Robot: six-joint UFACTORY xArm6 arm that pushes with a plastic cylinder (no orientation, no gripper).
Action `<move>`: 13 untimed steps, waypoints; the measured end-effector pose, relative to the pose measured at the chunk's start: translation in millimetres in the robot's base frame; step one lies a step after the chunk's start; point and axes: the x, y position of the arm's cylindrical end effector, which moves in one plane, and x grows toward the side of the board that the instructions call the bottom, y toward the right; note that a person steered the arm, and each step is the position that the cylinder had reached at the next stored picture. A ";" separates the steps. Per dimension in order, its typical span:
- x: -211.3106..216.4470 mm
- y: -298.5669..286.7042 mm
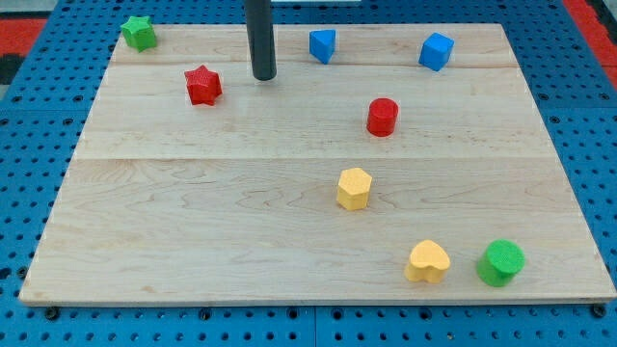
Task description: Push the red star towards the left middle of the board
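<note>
The red star (203,85) lies on the wooden board (193,222) in its upper left part. My tip (263,75) stands on the board just to the right of the red star, a short gap apart, not touching it. The dark rod rises from the tip straight out of the view's top.
A green star (139,33) sits at the top left corner. A blue block (322,45) and a blue cube (436,51) lie along the top. A red cylinder (383,117) is right of centre, a yellow hexagon (354,188) below it. A yellow heart (427,261) and a green cylinder (501,263) sit at the bottom right.
</note>
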 end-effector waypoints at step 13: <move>9.9 -102.2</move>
